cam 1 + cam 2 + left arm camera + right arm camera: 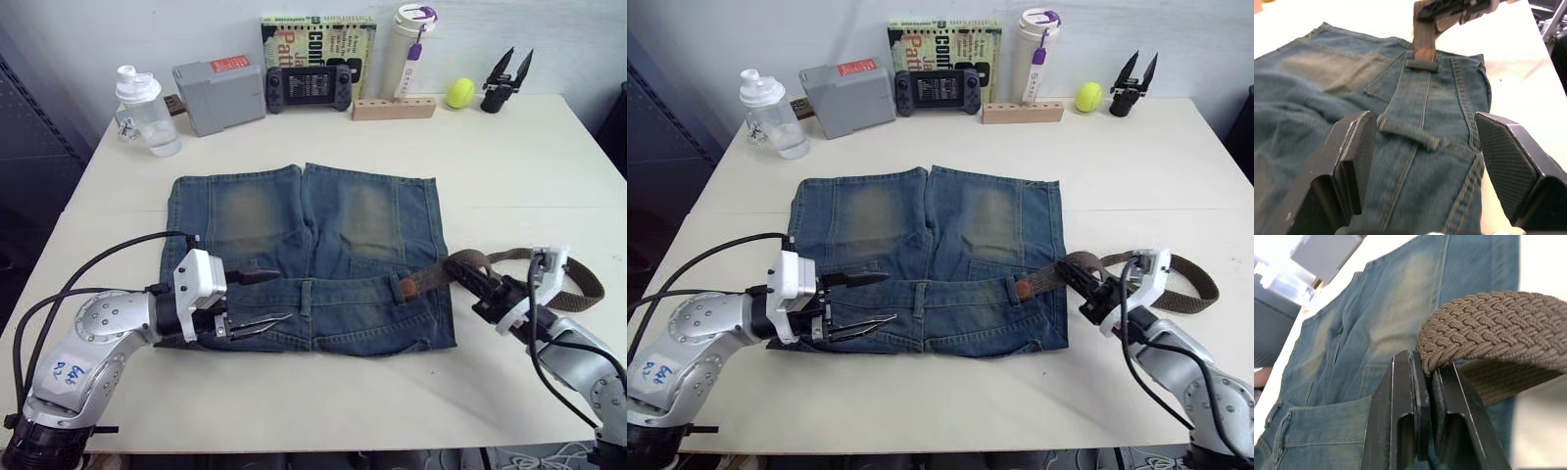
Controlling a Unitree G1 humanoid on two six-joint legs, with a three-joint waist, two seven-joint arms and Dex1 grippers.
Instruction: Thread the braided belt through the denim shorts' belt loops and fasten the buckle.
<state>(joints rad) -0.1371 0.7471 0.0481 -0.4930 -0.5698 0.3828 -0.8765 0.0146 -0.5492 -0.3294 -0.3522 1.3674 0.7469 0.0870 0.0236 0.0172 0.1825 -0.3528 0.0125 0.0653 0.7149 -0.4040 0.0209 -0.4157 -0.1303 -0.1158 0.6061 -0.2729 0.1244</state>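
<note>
The denim shorts (pixel 313 245) lie flat on the white table, waistband toward me. My left gripper (pixel 283 297) is open over the left part of the waistband, and a belt loop (pixel 1408 133) lies beyond its fingertips (pixel 1354 156). My right gripper (pixel 463 279) is shut on the braided belt (pixel 1488 328) at the shorts' right edge. The belt's brown leather tip (pixel 405 287) rests on the waistband at another belt loop (pixel 1421 65). The rest of the strap curls back in a loop on the table (pixel 583 284) to the right. The buckle is hidden.
Along the table's far edge stand a clear shaker bottle (pixel 147 113), a grey box (pixel 217 93), a game controller (pixel 309 88), a book (pixel 318 34), a white tumbler (pixel 409 49), a wooden block (pixel 394 108), a tennis ball (pixel 460 93) and a black spare gripper (pixel 506 83).
</note>
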